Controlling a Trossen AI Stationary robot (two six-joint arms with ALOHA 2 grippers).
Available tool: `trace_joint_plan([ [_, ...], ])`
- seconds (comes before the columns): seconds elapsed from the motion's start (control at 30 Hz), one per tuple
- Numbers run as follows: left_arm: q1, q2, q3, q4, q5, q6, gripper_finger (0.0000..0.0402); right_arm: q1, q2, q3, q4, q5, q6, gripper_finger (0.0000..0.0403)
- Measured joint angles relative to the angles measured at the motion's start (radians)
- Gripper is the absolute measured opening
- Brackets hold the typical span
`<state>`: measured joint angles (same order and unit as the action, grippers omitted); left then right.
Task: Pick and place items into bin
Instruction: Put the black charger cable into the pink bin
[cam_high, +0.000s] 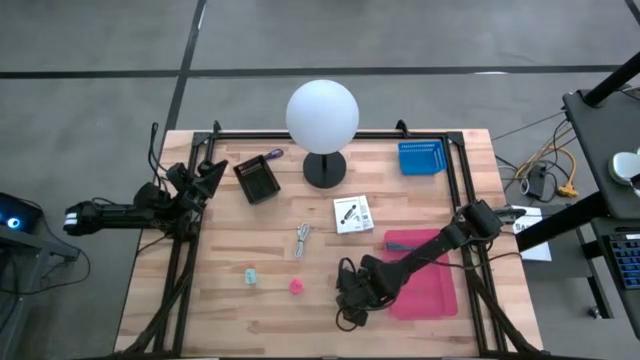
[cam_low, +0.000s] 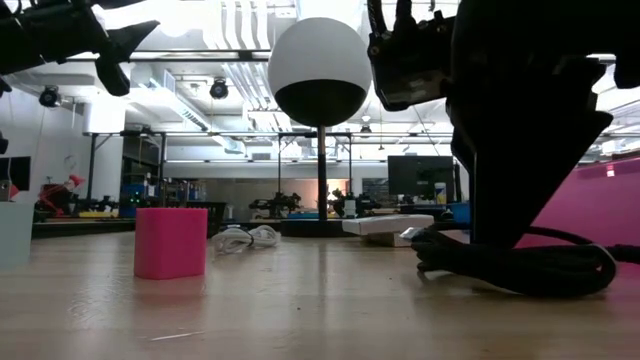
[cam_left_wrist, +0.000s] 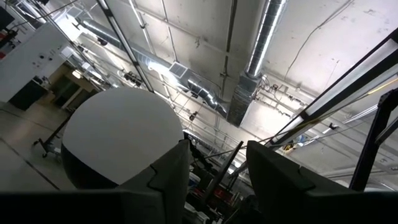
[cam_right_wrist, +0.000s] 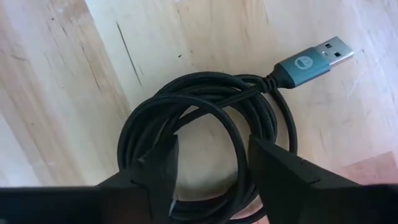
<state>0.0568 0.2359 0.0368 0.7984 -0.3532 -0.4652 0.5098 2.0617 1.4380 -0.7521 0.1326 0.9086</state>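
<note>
Right end effector (cam_right_wrist: 211, 171) is down at the near edge of the counter (cam_high: 200, 300), right over the cable (cam_right_wrist: 205, 124). Fingers are apart and straddle strands of the coil, tips at counter level; can't tell if they're actually gripping yet. Cable lies coiled flat on the wood, USB plug (cam_right_wrist: 316, 59) sticking out to one side, just beside the pink bin (cam_high: 430, 285).

Left end effector (cam_high: 205, 180) is parked in the air at the left edge of the counter, tilted up toward the lamp (cam_high: 322, 115), fingers apart, nothing between them.

Other items on the counter:
- card (cam_high: 352, 214) near centre, in front of the lamp base
- white cable (cam_high: 302, 240) just left of the card
- green block (cam_high: 251, 275) and pink block (cam_high: 296, 287) near the front, close together but not touching
- black tray (cam_high: 257, 180) left of the lamp
- blue basket (cam_high: 421, 158) at the far right
</note>
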Motion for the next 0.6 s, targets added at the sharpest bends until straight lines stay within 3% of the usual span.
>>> trace_joint_plan([
  [0.4, 0.000, 0.000, -0.001, 0.000, 0.000, 0.000, 0.0144, 0.000, 0.000, -0.003, -0.003, -0.012, 0.031, 0.0023],
  [0.6, 0.000, 0.000, -0.001, 0.000, 0.000, 0.000, 0.0144, 0.000, 0.000, -0.003, -0.002, -0.069, 0.035, 0.0010],
])
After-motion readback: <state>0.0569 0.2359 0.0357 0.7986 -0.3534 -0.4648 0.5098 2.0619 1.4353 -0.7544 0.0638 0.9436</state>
